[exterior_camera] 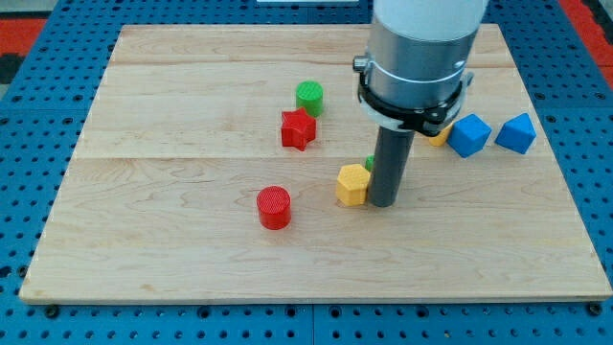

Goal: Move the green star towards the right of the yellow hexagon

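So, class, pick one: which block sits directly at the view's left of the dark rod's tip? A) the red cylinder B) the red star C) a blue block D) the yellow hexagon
D: the yellow hexagon sits right beside my tip, on its left in the view; the other blocks lie farther off.

text: none readable | labels: none | numbers: none | signs: none

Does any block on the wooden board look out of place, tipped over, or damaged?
Nothing looks damaged or tipped. Only the green star is odd: it is almost fully hidden behind my tip, which stands just right of the yellow hexagon. A yellow block is also partly hidden.
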Available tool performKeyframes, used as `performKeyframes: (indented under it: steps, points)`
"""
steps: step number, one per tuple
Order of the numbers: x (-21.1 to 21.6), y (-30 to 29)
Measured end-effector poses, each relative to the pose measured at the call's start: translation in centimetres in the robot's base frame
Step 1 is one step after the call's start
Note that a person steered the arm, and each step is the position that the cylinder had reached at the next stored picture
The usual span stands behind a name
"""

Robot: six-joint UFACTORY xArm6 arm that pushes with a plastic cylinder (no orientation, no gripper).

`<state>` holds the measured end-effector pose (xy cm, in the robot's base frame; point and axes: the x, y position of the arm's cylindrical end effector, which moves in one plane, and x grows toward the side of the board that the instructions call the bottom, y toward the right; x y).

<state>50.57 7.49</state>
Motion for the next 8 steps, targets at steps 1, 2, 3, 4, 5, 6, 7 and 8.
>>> performKeyframes:
  steps: [1,2,3,4,5,6,7,8]
  points:
    - [0.0,0.0]
    - [-1.0,-2.6]
    - [-1.0,-5.4]
    - [-1.0,-7.2]
    - [-1.0,-7.6]
    - [0.8,-4.9]
    - [3.5,-2.4]
    - [3.6,-1.9]
